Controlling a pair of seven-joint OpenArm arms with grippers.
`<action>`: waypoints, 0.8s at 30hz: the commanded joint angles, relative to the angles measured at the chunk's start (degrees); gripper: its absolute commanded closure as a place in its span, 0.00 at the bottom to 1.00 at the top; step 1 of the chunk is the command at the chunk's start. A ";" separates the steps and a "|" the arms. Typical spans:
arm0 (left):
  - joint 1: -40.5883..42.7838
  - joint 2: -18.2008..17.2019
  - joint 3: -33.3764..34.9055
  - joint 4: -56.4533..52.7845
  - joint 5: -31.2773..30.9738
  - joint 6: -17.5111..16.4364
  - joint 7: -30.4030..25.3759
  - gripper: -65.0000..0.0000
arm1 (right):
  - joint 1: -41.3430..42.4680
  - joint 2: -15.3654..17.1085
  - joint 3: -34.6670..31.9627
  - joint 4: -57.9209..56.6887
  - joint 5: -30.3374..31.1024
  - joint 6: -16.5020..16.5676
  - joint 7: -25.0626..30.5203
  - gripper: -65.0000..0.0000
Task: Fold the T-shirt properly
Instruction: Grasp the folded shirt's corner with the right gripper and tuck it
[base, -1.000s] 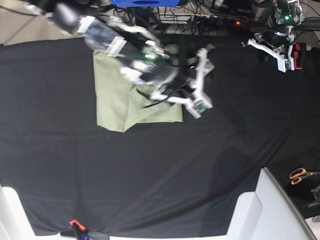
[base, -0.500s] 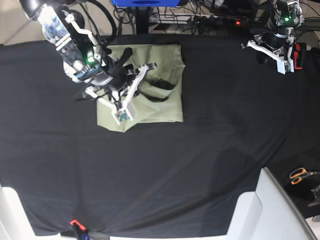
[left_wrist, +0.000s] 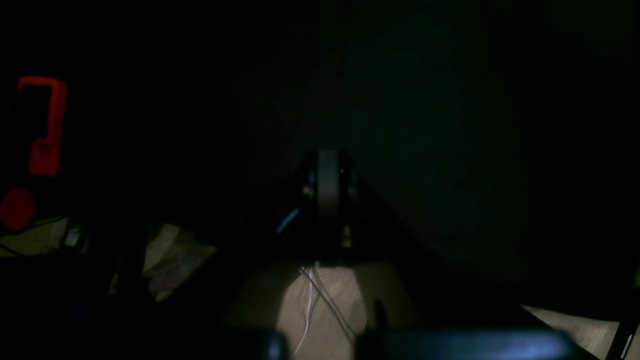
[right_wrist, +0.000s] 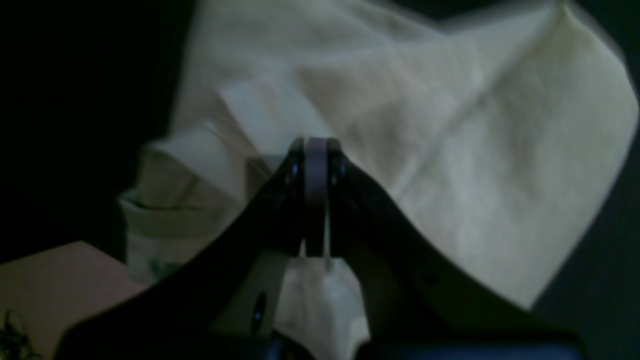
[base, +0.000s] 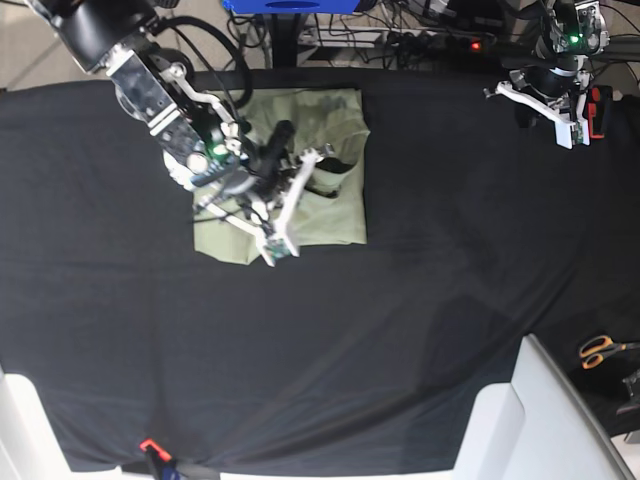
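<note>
The pale green T-shirt (base: 325, 215) lies folded into a rough rectangle on the black cloth (base: 400, 330) at the back left. It has a rumpled fold near its middle. My right gripper (base: 316, 157) hovers over the shirt's middle with its jaws together. In the right wrist view the gripper (right_wrist: 315, 147) is shut above the shirt (right_wrist: 475, 165), and a fold of cloth shows right at the fingertips, perhaps pinched between them. My left gripper (base: 494, 90) is parked at the back right, far from the shirt. In the dark left wrist view it (left_wrist: 327, 162) is shut and empty.
Orange-handled scissors (base: 600, 350) lie at the right edge. A white box-like object (base: 545, 420) stands at the front right. A red clamp (base: 597, 110) sits beside the left arm and shows in the left wrist view (left_wrist: 44, 125). Cables and a power strip (base: 440, 40) run along the back.
My right arm swung from the shirt's right side to its left side and is now back over the middle. The shirt's upper part now shows uncovered. The left arm has not moved.
</note>
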 joint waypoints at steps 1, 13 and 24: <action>0.22 -0.54 -0.33 0.83 -0.39 0.09 -1.10 1.00 | 1.93 -1.75 -0.60 -0.47 0.14 0.31 0.78 1.00; 0.39 -0.54 -0.33 0.83 -0.39 0.09 -1.10 1.00 | -0.62 -0.52 10.48 9.37 -0.04 -0.13 -10.12 1.00; 0.22 -0.63 -0.33 0.83 -0.39 0.09 -1.10 1.00 | -8.54 2.21 15.84 8.84 0.14 0.22 -10.21 1.00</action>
